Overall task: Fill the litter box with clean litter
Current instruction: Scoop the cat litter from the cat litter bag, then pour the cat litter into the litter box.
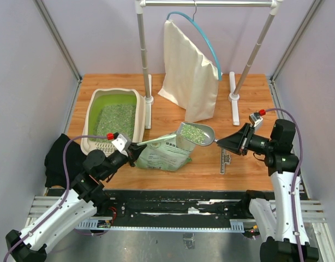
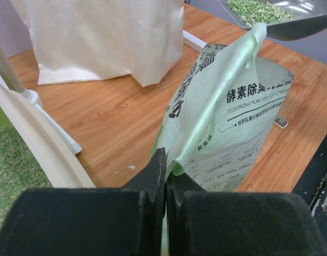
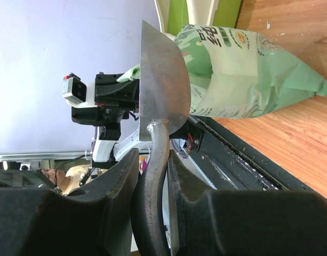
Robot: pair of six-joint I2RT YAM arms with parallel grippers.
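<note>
Black left fingers fill the bottom of the left wrist view. They are pressed tight together on a thin flap of the green bag and hold it up. The right fingers are clamped on the handle of the grey metal scoop, one finger on each side.

That scoop hangs just above the bag's top, and it carries clean litter — small pale green bits. Left of the bag and a little behind it sits the litter box, beige outside and lime green inside, with a bed of the same bits in it. Its rim is close to the left fingers and far from the right ones.

Bag and box rest on a wooden worktop. Behind the bag a cream cloth sack hangs from a white rack. Left of the bag, past the worktop's edge, lies a black cloth. Pale walls stand all around.
</note>
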